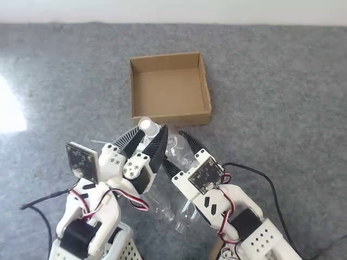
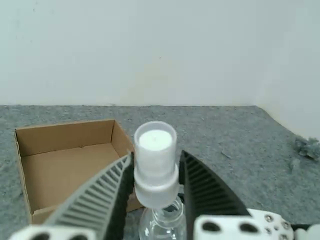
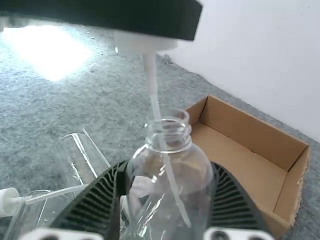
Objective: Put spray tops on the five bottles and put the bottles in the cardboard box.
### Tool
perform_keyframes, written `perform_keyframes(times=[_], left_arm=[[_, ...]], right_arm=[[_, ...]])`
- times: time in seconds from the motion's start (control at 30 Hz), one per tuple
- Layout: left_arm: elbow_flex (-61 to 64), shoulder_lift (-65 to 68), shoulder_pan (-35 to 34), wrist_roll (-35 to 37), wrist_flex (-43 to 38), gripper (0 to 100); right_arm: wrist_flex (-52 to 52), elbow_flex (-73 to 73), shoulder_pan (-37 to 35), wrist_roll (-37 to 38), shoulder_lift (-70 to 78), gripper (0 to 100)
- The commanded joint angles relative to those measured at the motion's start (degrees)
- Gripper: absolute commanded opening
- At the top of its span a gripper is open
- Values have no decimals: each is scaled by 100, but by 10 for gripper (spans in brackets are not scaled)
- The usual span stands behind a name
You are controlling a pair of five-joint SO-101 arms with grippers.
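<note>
I am seeing the left pincer [image 2: 155, 165] gripping a spray top [image 2: 156, 145], its two black ribbed fingers [image 2: 105, 195] pressing on either side of the white plastic collar. The top is a smooth white cylinder with a flat round cap, standing upright. From its underside a thin, pale straw [image 3: 152, 85] is hanging straight down.

The right pincer [image 3: 167, 180] is clamping a bottle [image 3: 165, 145] by its rounded shoulders, with ribbed black pads on both flanks. The bottle is clear and glossy, with a threaded neck and an open mouth, and it is standing upright directly under the spray top. The straw is passing through the mouth and down inside the bottle (the collar is hanging above the neck, not touching it).

In the high view the two pincers are meeting just in front of the cardboard box [image 1: 171, 116], a shallow, square, open-topped tray of plain brown card. The bottle is sitting outside it, near the front wall.

More clear bottles [image 1: 162, 208] are lying on their sides between the two arms, close to their bases. Beside one of them [image 3: 80, 152] a loose white top [image 3: 6, 199] with its straw is lying flat. Everything is resting on a mottled grey, felt-like surface [image 1: 282, 81].
</note>
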Motion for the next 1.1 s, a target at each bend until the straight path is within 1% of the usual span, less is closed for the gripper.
perform_keyframes(times=[0.0,0.23,0.4,0.57,0.7,0.8,0.97,1.07], left_arm=[[13,26,-9,-114,-105,201],[4,0,-9,-114,-105,206],[-215,0,-62,-105,-88,202],[-708,0,-62,-97,369,202],[-963,-9,-70,-18,536,190],[-980,-9,-422,193,501,164],[-989,-9,-1275,360,255,166],[-989,-9,-1609,431,97,164]], right_arm=[[13,105,75,88,-40,108],[13,105,75,88,-40,108],[13,105,75,88,-40,107],[13,105,75,88,-40,107],[13,105,75,88,-40,107],[13,105,75,88,-40,107],[22,105,92,88,-31,107],[40,105,101,88,-31,107]])
